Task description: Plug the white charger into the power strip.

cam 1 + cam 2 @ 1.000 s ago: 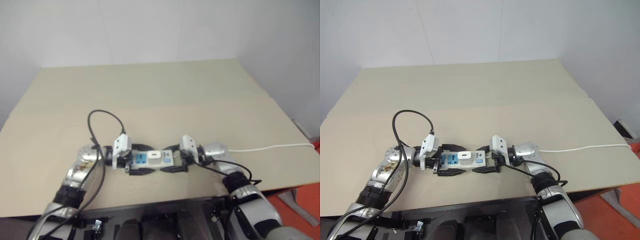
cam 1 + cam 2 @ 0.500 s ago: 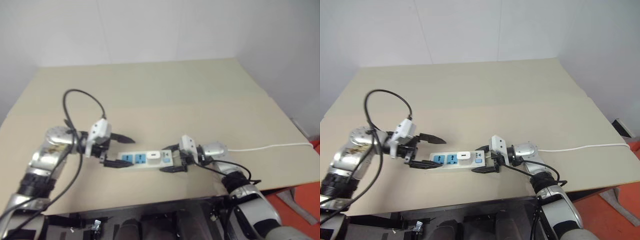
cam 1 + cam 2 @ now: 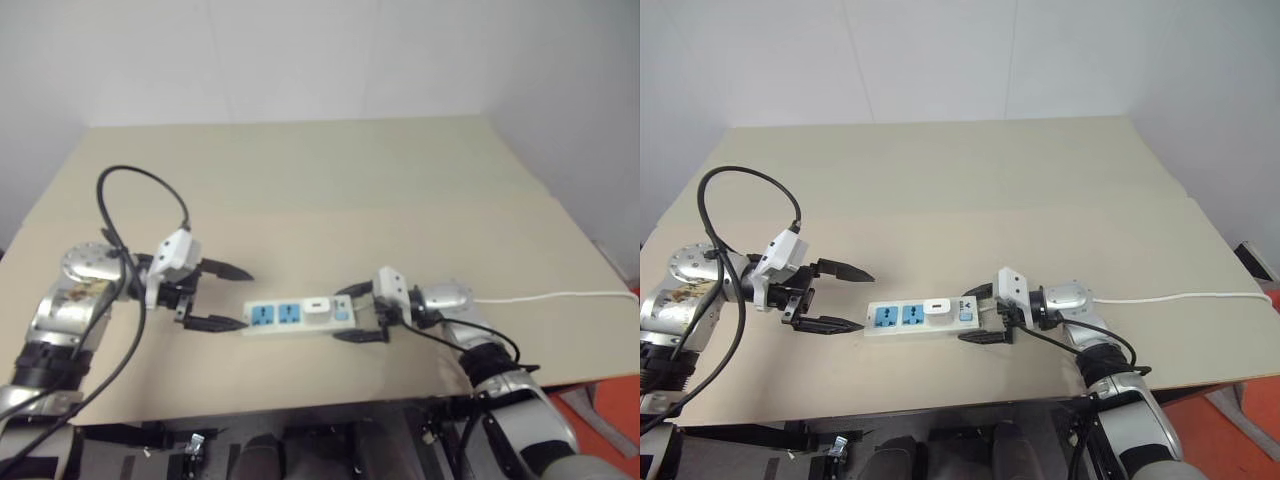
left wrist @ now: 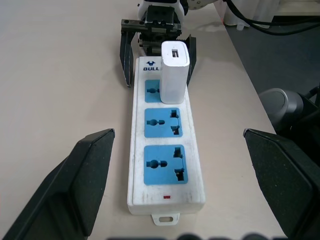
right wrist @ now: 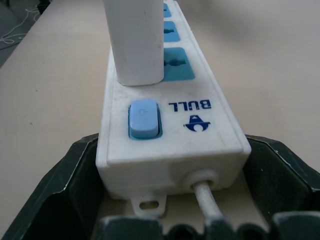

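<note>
The power strip (image 3: 902, 318) lies flat on the tan table (image 3: 970, 200), near its front edge. The white charger (image 3: 935, 309) stands upright in the blue socket nearest the switch (image 5: 144, 119). My right gripper (image 3: 976, 316) is open around the strip's switch end, one black finger on each side, with the cord leaving between them. My left gripper (image 3: 864, 300) hovers open a short way off the strip's other end, pointing at it and holding nothing. In the left wrist view its fingers (image 4: 90, 175) spread far wider than the strip (image 4: 162, 165), and the charger (image 4: 173, 72) shows beyond two bare sockets.
The strip's thin white cord (image 3: 1180, 297) runs right along the table and off its right edge. A black cable loop (image 3: 740, 180) arches above my left wrist. The table's front edge (image 3: 940, 405) lies on the near side of both grippers. A white wall stands behind the table.
My left gripper has drawn away to the left from the strip's end and risen, staying open. The right gripper has shifted slightly right, leaving the strip where it lay.
</note>
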Robot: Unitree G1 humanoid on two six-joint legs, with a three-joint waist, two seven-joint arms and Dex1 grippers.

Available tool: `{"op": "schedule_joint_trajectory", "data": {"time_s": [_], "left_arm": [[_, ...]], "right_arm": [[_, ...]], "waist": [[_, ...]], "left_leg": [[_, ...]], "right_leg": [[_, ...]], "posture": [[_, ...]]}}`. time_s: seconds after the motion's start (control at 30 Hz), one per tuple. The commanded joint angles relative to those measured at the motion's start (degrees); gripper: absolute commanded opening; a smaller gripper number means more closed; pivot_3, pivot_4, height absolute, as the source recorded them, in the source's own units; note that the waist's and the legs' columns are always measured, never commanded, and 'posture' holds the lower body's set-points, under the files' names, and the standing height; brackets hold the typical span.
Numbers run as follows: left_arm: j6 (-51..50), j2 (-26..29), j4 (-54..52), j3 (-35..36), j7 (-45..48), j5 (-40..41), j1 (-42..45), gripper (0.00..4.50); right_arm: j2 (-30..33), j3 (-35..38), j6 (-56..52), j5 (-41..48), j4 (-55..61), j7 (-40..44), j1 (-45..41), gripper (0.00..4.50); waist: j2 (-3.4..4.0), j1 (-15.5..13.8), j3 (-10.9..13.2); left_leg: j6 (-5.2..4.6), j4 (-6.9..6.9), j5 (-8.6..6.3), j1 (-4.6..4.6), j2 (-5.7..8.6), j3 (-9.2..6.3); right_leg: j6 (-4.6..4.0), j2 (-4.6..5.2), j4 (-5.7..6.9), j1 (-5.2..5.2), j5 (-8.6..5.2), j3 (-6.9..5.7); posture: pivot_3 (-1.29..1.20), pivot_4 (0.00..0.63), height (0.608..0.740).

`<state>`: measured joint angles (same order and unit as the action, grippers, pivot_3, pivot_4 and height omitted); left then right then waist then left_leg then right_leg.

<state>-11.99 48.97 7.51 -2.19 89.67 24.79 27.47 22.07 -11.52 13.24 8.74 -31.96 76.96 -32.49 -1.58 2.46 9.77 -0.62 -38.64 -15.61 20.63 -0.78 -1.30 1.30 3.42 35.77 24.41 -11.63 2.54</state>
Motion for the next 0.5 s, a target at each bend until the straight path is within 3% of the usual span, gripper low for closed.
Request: {"op": "schedule_joint_trajectory", "data": {"time_s": [0.03,0.13,0.5], "left_arm": [[2.07,-0.35,1.21,0.88,0.99,0.12,1.43,4.5],[2.79,-0.67,2.03,0.75,1.1,-0.15,1.7,4.5],[6.17,4.62,7.47,3.43,2.83,-0.48,1.65,4.5]], "right_arm": [[6.88,5.56,-5.24,5.43,14.3,0.08,4.22,4.46],[10.81,7.66,-8.77,7.82,21.19,-0.73,7.59,4.46],[23.17,18.41,-13.91,13.01,30.14,-2.6,17.96,4.46]], "waist": [[0.07,-0.53,0.07],[0.03,-0.97,0.09],[-0.03,-0.92,0.14]], "left_leg": [[0.0,-0.01,0.0,0.18,0.02,-0.02],[-0.01,-0.16,0.0,0.75,0.05,-0.02],[-0.04,-0.15,-0.02,0.73,0.02,0.05]], "right_leg": [[-0.11,0.02,0.0,0.14,0.07,-0.05],[-0.18,0.05,0.04,0.67,0.13,-0.07],[0.04,-0.02,0.05,0.69,-0.03,-0.05]], "posture": [[0.0,0.15,0.74],[0.0,0.15,0.74],[0.0,0.15,0.74]]}}
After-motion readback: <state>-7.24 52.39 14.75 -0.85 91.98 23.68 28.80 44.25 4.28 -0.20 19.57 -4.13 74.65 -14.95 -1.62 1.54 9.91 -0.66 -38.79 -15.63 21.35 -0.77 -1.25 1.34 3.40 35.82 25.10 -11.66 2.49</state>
